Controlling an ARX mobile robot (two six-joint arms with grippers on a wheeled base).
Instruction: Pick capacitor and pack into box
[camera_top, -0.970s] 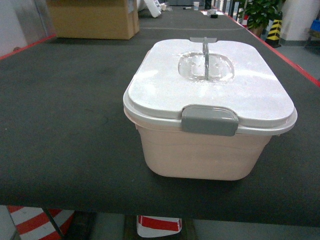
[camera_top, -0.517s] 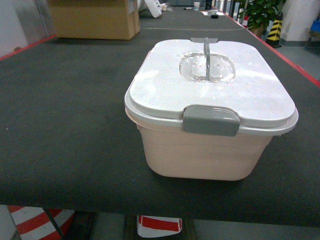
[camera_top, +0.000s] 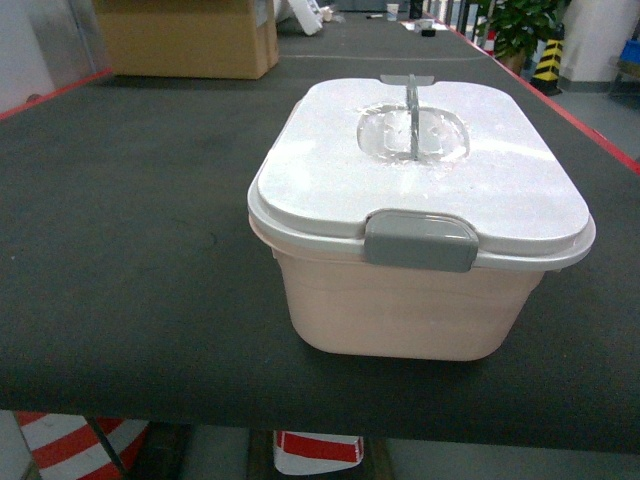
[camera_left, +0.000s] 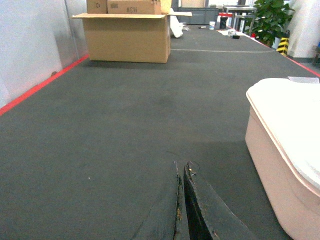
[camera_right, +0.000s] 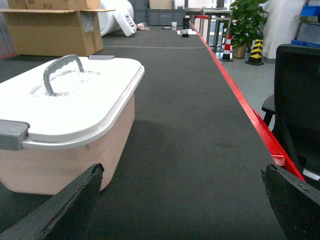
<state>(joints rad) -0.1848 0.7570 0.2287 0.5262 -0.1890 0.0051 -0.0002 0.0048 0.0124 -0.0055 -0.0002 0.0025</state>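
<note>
Fingers come first, nearest the cameras: the left gripper (camera_left: 184, 200) is seen with its two dark fingers (camera_left: 210, 215) pressed together to a thin seam, nothing held between them; the right gripper (camera_right: 185, 200) is spread wide, one finger at the lower left of its view and the other at the lower right, with only bare table (camera_right: 190, 140) between, and nothing gripped. Neither gripper is seen from the head camera, so both are judged to hang low at the near edge of the table.

Beyond them the box (camera_top: 420, 290) stands close to the near edge, its white lid (camera_top: 420, 170) shut and the grey latch (camera_top: 420, 240) on the near short side closed; its long axis runs away from the robot toward the far end of the table; the grey handle (camera_right: 62, 72) stands upright in the recess of the lid. From the left fingers the box lies ahead and to the right; from the right fingers it lies ahead and to the left. Which arm is nearer cannot be told; both are set just short of its near corners.

No capacitor can be found in any view; the lid is judged to need opening before anything is packed.

Farther off, a cardboard carton (camera_left: 127, 37) sits toward the far left edge.
</note>
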